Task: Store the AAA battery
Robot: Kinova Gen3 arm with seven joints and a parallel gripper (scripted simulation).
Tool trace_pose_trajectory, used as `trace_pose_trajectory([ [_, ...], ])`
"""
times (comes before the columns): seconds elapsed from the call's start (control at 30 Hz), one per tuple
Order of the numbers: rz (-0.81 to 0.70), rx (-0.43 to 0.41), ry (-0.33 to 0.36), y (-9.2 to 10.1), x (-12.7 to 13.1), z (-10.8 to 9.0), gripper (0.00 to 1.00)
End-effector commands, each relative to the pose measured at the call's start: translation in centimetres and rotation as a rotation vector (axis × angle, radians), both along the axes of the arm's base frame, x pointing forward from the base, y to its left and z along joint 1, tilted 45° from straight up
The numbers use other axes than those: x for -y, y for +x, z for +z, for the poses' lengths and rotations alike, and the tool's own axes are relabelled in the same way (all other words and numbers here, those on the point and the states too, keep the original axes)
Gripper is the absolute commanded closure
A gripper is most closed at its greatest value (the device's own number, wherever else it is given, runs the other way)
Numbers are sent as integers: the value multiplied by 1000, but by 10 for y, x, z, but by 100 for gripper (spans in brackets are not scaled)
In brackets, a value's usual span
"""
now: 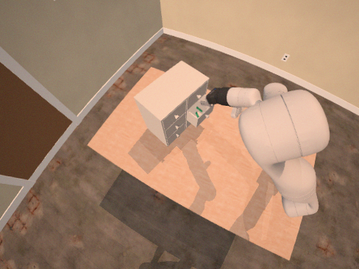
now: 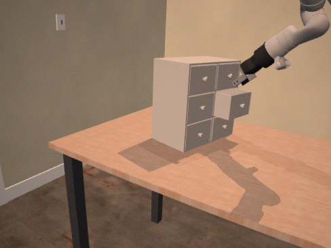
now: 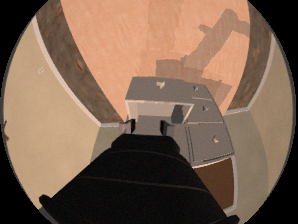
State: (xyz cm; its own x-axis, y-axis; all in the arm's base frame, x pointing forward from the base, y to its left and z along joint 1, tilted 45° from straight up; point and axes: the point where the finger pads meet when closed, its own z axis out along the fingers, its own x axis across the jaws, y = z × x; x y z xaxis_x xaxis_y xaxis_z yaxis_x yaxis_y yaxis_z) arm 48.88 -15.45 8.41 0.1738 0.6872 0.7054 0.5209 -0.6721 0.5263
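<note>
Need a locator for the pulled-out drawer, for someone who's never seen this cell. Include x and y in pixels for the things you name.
On the wooden table (image 1: 235,154) (image 2: 135,169) stands a pale chest (image 1: 171,88) (image 2: 169,101) with six grey-fronted drawers, two columns of three. Facing the fronts, take the right column, middle row. That drawer (image 1: 196,119) (image 2: 240,106) is the only one sticking out, with two green batteries (image 1: 198,109) inside; its neighbours sit closed.
</note>
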Motion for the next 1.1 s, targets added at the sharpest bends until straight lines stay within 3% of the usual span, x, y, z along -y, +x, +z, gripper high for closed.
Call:
trace_pose_trajectory([
  [0.0,-3,1,-1,-2,1,1,0],
  [0.4,-3,1,-1,-18,-2,2,0],
  [0.77,-3,1,-1,-45,-7,4,0],
  [1.07,-3,1,-1,-78,-13,6,0],
])
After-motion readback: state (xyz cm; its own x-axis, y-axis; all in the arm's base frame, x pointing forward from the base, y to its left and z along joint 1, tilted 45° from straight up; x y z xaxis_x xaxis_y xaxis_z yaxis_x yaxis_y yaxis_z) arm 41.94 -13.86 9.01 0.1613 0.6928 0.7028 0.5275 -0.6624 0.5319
